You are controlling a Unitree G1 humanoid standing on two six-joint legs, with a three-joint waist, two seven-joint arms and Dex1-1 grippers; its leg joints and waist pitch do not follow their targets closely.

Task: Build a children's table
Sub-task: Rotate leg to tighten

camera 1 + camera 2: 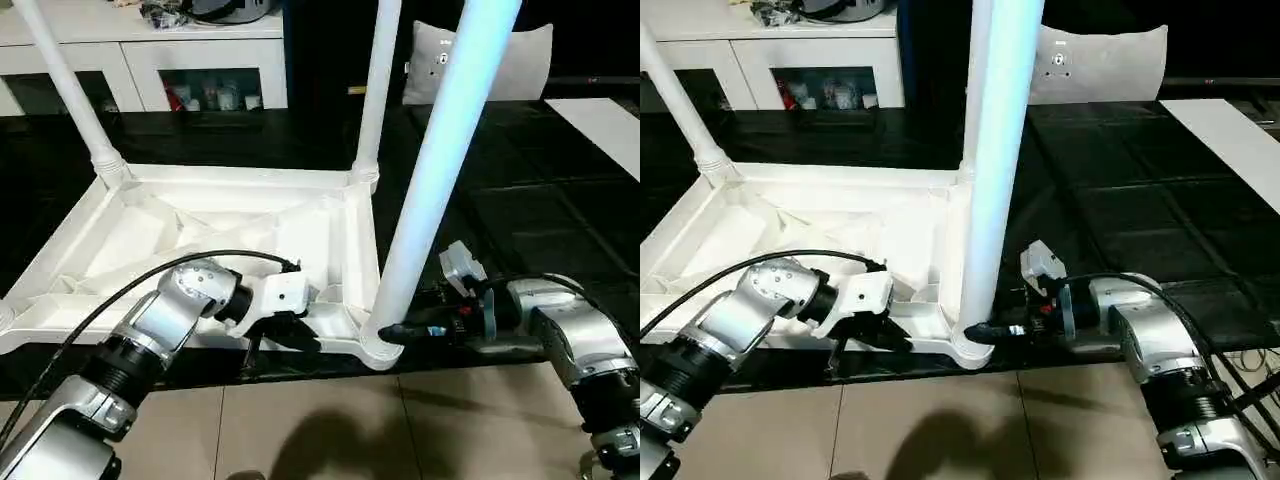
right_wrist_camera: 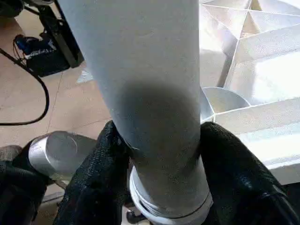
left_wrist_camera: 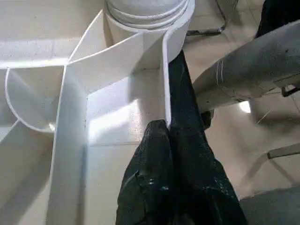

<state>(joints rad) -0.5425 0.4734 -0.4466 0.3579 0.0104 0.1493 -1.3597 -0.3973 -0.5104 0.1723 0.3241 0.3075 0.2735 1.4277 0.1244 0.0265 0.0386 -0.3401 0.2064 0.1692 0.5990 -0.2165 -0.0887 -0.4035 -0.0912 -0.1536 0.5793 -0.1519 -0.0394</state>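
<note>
Bright overhead light, glare on tabletop (image 1: 200, 230), soft floor shadows, wrist views sharp

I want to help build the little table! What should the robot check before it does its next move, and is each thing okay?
1. Tabletop lies upside down with its ribs up: ok.
2. Near leg stands in its corner socket: ok, but whether it is pushed fully home: cannot tell.
3. Right gripper has a finger on each side of that leg's base: ok.
4. Left gripper pinches the tabletop's rim beside that socket: ok.
5. Two far legs stand in their sockets: ok.
6. Fourth leg fitted: cannot tell.
</note>
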